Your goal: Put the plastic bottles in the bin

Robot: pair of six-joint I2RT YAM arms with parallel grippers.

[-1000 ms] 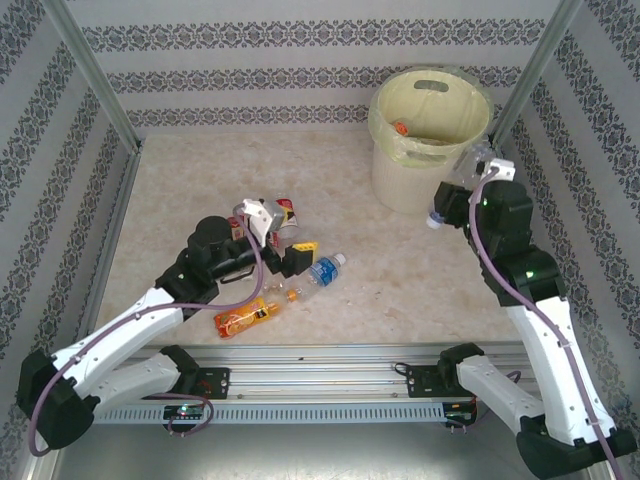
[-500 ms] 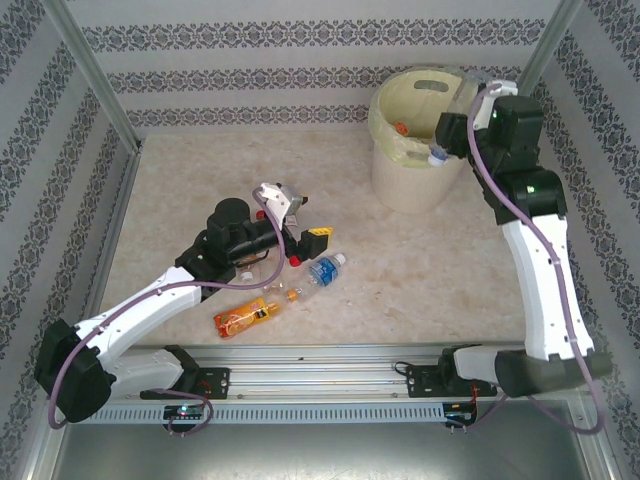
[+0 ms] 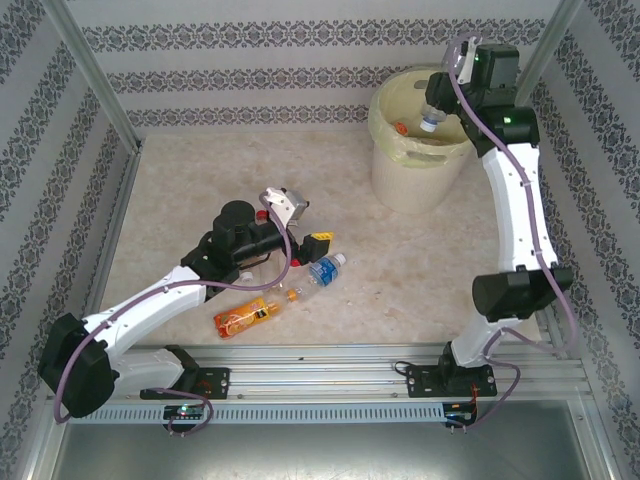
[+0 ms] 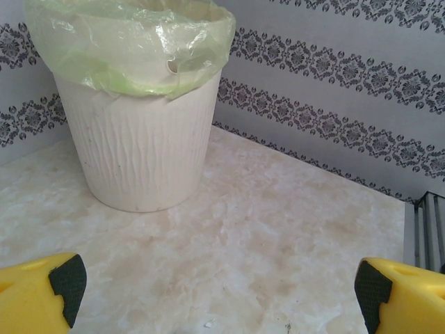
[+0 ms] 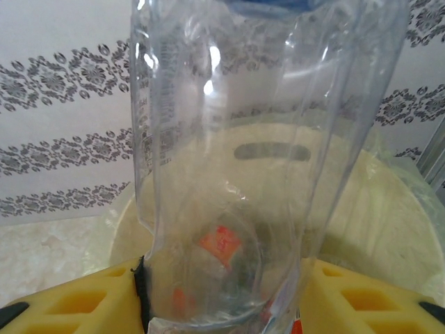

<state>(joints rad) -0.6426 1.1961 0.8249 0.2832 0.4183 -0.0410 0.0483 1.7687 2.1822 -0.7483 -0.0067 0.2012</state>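
Observation:
My right gripper (image 3: 447, 95) is shut on a clear plastic bottle (image 3: 433, 113) with a blue cap, held over the open mouth of the bin (image 3: 410, 185). In the right wrist view that bottle (image 5: 229, 174) sits squeezed between my yellow fingers (image 5: 76, 299), with the lined bin (image 5: 389, 223) below it. An orange-labelled bottle (image 3: 400, 128) lies inside the bin. My left gripper (image 3: 318, 245) stands open well above the table, nothing between its fingers (image 4: 42, 292). A blue-labelled bottle (image 3: 323, 270), a clear one with an orange cap (image 3: 285, 293) and an orange-labelled one (image 3: 245, 317) lie just in front of it.
Patterned walls and metal posts (image 3: 95, 85) close in the marble table (image 3: 400, 280) on three sides. The rail (image 3: 330, 360) with both arm bases runs along the near edge. The left wrist view looks across bare table at the bin (image 4: 139, 139).
My right arm has swung up and back, carrying the clear bottle from beside the bin to above its opening. The left arm has reached slightly right, gripper still open.

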